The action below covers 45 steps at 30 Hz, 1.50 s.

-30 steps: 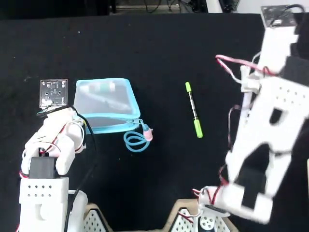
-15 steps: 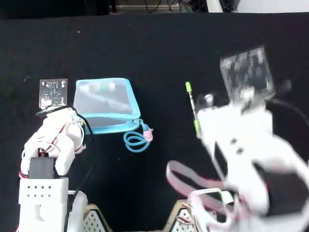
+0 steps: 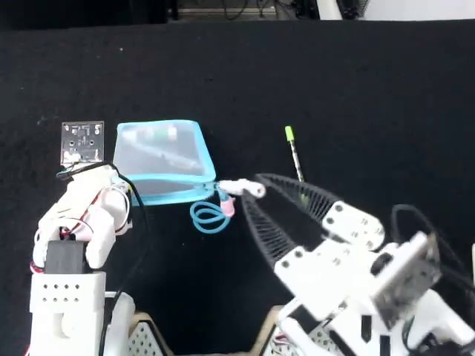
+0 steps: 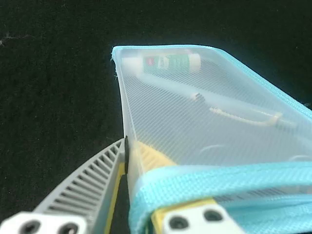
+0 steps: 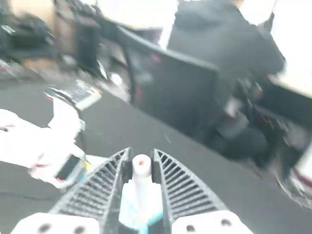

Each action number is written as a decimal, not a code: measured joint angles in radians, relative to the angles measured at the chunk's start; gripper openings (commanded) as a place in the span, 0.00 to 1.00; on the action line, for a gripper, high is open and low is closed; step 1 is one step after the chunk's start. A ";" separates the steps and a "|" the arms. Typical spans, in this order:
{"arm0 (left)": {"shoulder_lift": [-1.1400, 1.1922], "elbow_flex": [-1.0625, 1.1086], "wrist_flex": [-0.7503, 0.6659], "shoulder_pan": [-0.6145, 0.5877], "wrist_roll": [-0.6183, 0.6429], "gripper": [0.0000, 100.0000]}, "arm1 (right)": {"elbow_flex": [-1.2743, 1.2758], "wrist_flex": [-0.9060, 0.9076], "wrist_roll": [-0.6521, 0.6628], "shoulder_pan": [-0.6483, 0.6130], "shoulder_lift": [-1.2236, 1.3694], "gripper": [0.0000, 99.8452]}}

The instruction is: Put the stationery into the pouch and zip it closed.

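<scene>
L jaws pinch pouch [image 4: 204,122] edge; R jaws clamped on white stick [image 5: 141,181].

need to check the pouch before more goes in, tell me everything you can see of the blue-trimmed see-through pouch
The flat see-through mesh pouch with light blue trim lies on the black tabletop. Inside show a white tube with a green band and a thin pale stick. A pink zip pull with a looped blue cord sits at its corner nearest the right pincer, which holds a white cylinder close by; contact is unclear. The left pincer clamps its near edge.
</scene>
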 measured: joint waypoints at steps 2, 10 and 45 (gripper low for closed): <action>0.000 0.000 0.000 0.000 0.000 0.03 | 0.104 -0.089 0.000 -0.035 -0.052 0.01; 0.000 0.000 0.000 0.000 0.000 0.03 | 0.499 -0.361 0.002 -0.101 -0.216 0.01; 0.000 0.000 0.000 0.000 0.000 0.03 | 1.000 -0.563 0.201 -0.098 -0.241 0.15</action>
